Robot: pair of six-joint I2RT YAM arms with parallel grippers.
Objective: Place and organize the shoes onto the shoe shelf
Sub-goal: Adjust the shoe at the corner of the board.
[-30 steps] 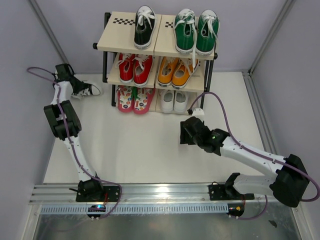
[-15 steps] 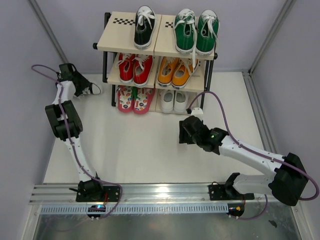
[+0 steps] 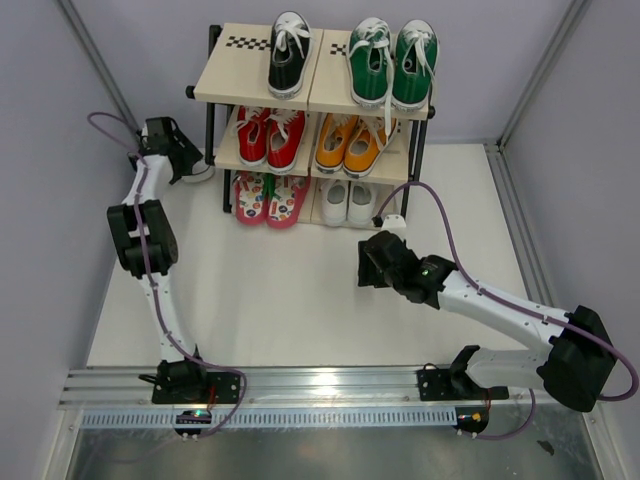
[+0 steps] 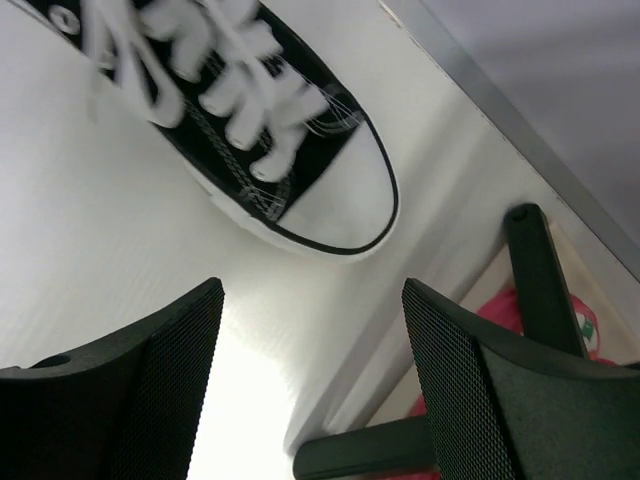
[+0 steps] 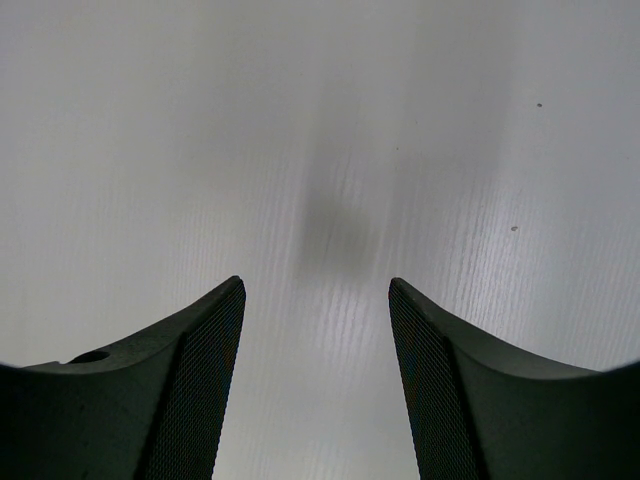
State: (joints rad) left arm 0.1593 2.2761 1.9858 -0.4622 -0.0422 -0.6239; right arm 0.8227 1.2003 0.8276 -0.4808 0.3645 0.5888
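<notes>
A black white-laced sneaker (image 4: 260,140) lies on the floor left of the shoe shelf (image 3: 250,72). From above only its white toe (image 3: 203,172) shows. My left gripper (image 4: 312,292) is open and empty just short of that toe, and from above it (image 3: 180,155) sits by the shelf's left leg (image 4: 538,265). The other black sneaker (image 3: 288,55) and the green pair (image 3: 392,62) stand on the top tier. The pink flip-flops (image 3: 268,198) and the white shoes (image 3: 348,202) are on the bottom tier. My right gripper (image 5: 315,285) is open and empty over the bare floor (image 3: 378,262).
A red pair (image 3: 270,135) and an orange pair (image 3: 355,142) fill the middle tier. The shelf's black foot bar (image 4: 370,452) lies close under my left fingers. Grey walls close in on the left and right. A cable (image 3: 420,195) loops above the right arm.
My left gripper has moved right and back toward the shelf's left leg and now covers most of the floor sneaker from above. The right arm has barely moved.
</notes>
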